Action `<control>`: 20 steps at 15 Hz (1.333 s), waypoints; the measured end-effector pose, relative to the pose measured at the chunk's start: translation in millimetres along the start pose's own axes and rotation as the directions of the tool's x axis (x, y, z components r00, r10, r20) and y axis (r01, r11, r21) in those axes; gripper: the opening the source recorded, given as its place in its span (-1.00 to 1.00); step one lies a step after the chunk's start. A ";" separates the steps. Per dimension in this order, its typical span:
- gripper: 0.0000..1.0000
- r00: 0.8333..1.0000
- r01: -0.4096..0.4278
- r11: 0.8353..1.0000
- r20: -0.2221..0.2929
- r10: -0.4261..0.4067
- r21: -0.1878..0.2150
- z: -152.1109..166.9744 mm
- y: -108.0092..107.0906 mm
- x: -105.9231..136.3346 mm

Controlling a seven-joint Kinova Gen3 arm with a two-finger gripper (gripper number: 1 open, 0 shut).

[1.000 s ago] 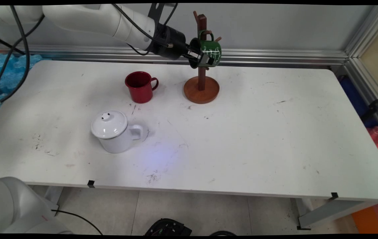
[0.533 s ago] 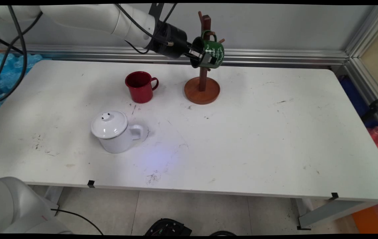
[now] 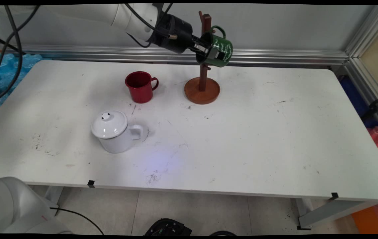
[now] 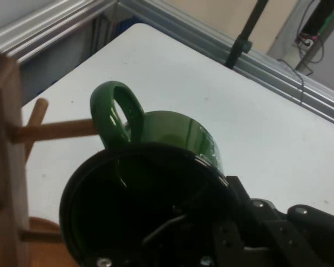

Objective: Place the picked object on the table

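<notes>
From the main view, the pincer [image 3: 210, 50] is closed on the rim of a green enamel mug [image 3: 220, 51], one finger inside the mouth and one outside on the wall, and it holds the mug tilted in the air just right of the post of the wooden mug tree [image 3: 203, 59], high above the tree's round base at the far middle of the table [image 3: 258, 139]. The mug's handle points up, beside the top of the post. To the left of the tree stands a red mug [image 3: 140, 87], upright and open, and nothing shows inside it; nearer and further left sits a white enamel pot [image 3: 115, 131] with its lid on, so its contents are hidden. From the hand view, the green mug [image 4: 156, 189] fills the lower frame with its dark mouth toward the camera, and it looks empty; its handle loop [image 4: 114, 114] lies just beside a wooden peg [image 4: 58, 130], touching or nearly so. The mug looks light, stiff and glossy, likely slippery and prone to chipping, so the rim grip or the handle serves best.
</notes>
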State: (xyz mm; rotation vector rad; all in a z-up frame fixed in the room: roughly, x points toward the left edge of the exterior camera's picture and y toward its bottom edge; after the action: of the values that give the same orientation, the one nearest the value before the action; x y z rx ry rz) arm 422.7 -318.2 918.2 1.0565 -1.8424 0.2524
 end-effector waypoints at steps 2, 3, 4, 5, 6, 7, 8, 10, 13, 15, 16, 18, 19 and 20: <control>-1.00 1.000 -0.011 1.000 -0.001 0.011 -0.013 -2.8 5.1 4.1; -1.00 1.000 -0.015 1.000 -0.001 0.015 -0.019 -4.2 7.5 5.9; -1.00 1.000 -0.018 1.000 -0.001 0.018 -0.023 -5.1 9.0 7.0; -1.00 1.000 -0.022 0.999 -0.001 0.022 -0.029 -6.5 11.6 8.6; -1.00 1.000 -0.027 0.999 -0.001 0.027 -0.036 -8.3 14.6 10.2; -1.00 0.999 -0.032 0.999 0.001 0.032 -0.043 -10.1 17.6 11.5; -1.00 0.999 -0.036 0.998 0.003 0.036 -0.048 -12.0 20.4 12.5; -1.00 0.999 -0.049 0.997 0.012 0.050 -0.057 -16.7 26.7 14.4; -1.00 0.996 -0.075 0.996 0.043 0.077 -0.052 -25.2 35.0 15.0; -1.00 0.993 -0.089 0.995 0.070 0.092 -0.044 -30.2 39.0 14.0; -1.00 0.991 -0.099 0.994 0.089 0.102 -0.039 -33.4 41.6 13.0; -1.00 0.983 -0.121 0.992 0.137 0.123 -0.026 -39.8 47.7 10.6; -1.00 0.979 -0.128 0.992 0.159 0.130 -0.019 -42.3 50.3 9.2; -1.00 0.976 -0.133 0.991 0.174 0.134 -0.014 -43.7 51.7 8.3</control>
State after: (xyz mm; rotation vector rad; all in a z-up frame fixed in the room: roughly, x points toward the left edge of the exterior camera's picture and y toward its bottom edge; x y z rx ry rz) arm 410.2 -266.5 961.0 0.9799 -2.0746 0.2432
